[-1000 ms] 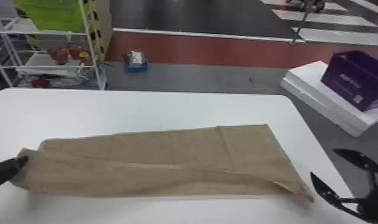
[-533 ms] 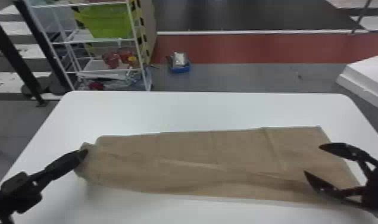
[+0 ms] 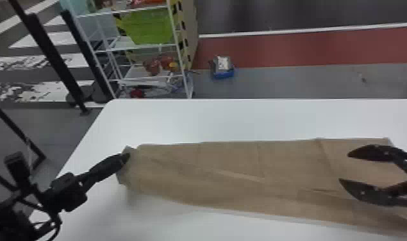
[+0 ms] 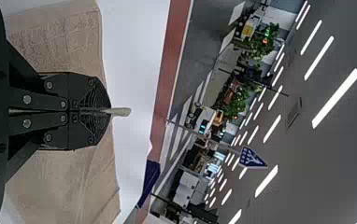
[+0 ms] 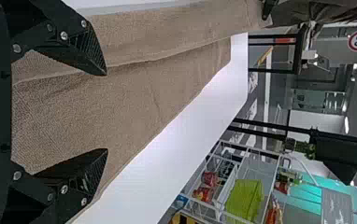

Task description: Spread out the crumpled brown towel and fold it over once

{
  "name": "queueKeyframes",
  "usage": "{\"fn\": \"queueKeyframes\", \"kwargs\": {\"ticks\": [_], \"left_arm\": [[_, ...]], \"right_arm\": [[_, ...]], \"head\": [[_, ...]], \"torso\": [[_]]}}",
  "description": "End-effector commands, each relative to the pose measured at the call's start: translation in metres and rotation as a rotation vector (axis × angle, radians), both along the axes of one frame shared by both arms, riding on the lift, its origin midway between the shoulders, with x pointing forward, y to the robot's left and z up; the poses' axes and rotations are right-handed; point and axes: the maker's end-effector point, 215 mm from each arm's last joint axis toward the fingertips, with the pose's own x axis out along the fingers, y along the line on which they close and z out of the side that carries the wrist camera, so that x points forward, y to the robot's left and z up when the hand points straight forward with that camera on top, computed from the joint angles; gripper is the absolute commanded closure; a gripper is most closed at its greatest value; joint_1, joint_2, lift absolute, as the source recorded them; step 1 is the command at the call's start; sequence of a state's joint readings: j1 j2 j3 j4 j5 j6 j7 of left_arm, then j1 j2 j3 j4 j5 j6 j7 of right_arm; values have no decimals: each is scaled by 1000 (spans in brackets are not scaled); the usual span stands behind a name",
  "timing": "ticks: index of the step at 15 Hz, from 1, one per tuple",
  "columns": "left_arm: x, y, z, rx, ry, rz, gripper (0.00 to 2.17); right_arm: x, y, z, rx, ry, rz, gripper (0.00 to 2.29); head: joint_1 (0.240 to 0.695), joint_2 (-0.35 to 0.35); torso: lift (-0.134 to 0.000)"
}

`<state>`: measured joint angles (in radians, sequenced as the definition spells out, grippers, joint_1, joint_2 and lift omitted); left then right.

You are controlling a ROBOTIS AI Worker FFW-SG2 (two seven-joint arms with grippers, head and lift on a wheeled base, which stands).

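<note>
The white table spreads widest, running out toward three o'clock, with twelve o'clock taken as straight ahead of the robot. Beyond its far edge, toward eleven, stands a white wire rack whose lower shelf holds red items and a small yellow one.

The brown towel lies on the near part of the table, drawn out in a long band. Its long axis runs roughly from nine to three o'clock, the near edge slanting toward four. A low ridge and several creases follow its length, and the nine o'clock end is gathered to a bunched corner.

A green bin sits on a higher shelf of the rack; its contents cannot be made out. On the floor past the table, near twelve o'clock, a blue tray holds a silvery-white item.

The right gripper is above the towel's three o'clock end, its fingers spread wide with nothing gripped. The left gripper, at the nine o'clock end, has its fingers pressed together on the towel; in the left wrist view a small tip of cloth pokes out beyond them.
</note>
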<state>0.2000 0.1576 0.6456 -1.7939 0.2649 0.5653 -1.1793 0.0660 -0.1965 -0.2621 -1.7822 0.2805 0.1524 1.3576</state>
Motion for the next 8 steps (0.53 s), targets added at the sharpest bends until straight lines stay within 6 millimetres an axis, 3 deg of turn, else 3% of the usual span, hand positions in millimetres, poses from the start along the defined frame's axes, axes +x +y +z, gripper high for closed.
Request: {"fn": "queueKeyframes", "kwargs": {"ticks": [1, 5, 8], "left_arm": [[5, -3, 0, 2, 5, -7, 1430], [10, -10, -2, 10, 17, -20, 1430], [9, -12, -4, 12, 27, -24, 1430]], "right_arm": [[-7, 5, 4, -70, -18, 46, 363], [-54, 34, 7, -178, -91, 147, 363], [-58, 23, -10, -249, -58, 128, 373]], "head": [[695, 188], [695, 202], [695, 223]], "torso": [[-123], [-123], [-123]]}}
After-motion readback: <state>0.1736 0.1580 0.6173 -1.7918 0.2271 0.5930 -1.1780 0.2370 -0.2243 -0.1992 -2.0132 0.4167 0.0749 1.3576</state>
